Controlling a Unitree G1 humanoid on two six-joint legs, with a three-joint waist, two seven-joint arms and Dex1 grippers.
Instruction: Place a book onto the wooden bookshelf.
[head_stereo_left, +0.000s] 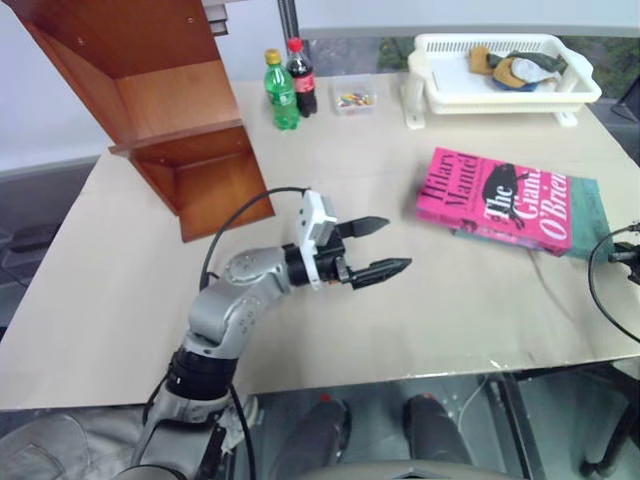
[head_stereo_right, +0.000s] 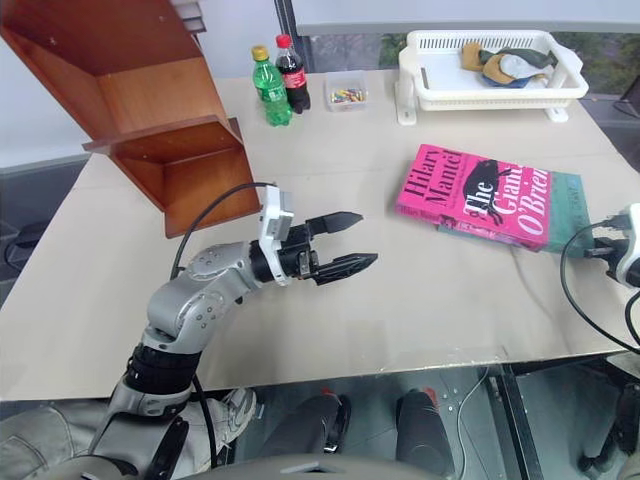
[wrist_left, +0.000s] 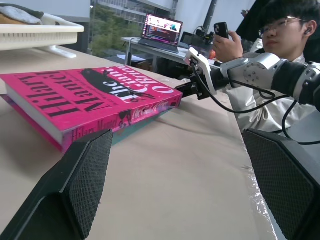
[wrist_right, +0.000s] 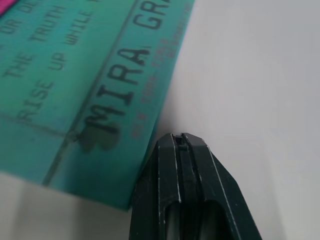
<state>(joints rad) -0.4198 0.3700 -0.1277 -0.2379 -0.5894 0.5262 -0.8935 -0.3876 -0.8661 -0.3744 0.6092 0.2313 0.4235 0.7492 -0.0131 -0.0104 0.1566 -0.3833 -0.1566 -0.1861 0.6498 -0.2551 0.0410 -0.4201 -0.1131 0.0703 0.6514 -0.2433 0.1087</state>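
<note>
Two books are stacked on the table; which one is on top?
The bright pink book lettered "Hilary Mantel The Giant O'Brien" lies on top. The teal book sits beneath it, showing along the pink book's edges.

Left claw (head_stereo_left: 372, 248) agape — right claw (wrist_right: 182, 142) pinched

The book (head_stereo_left: 497, 197), bright pink with black and white lettering and a black figure on its cover, lies flat and face up on the worktop (head_stereo_left: 400, 300), resting on top of a teal book (head_stereo_left: 590, 215). The wooden bookshelf (head_stereo_left: 150, 100), reddish-brown with flat boards and side panels, stands well apart at the far left of the worktop
</note>
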